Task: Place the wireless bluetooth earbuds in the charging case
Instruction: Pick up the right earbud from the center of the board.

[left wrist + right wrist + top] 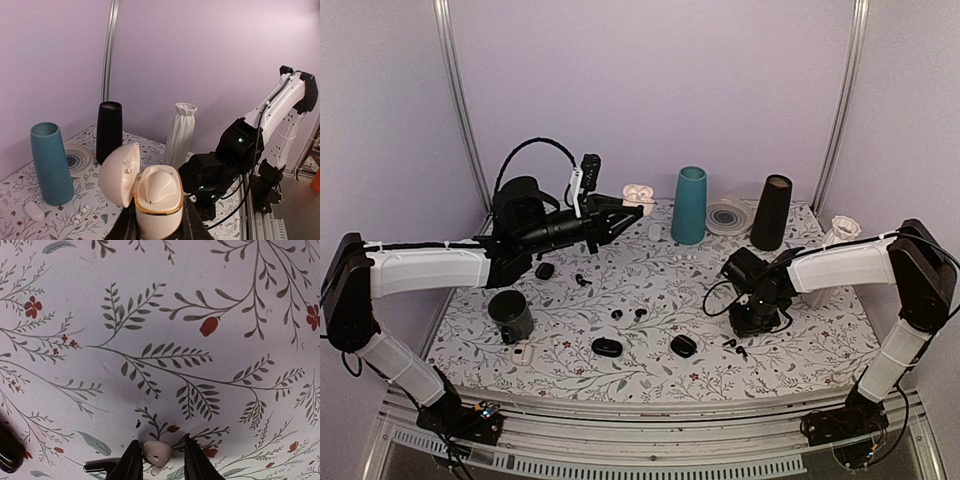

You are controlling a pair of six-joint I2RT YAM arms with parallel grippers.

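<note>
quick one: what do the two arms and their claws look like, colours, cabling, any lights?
Both arms pair white link covers with black joints. The left arm carries a looping black cable over its wrist to a black claw. The right arm has black cable hanging under its wrist; white lights show on its housing. The right claw has dark fingers.

Soft, even, purplish light throughout; shadows faint, no glare, close wrist views slightly blurred.

we've got three tall vases (689, 205), three closed black cases (606, 347), one open white case (159, 192), and one dark cup (510, 315).
</note>
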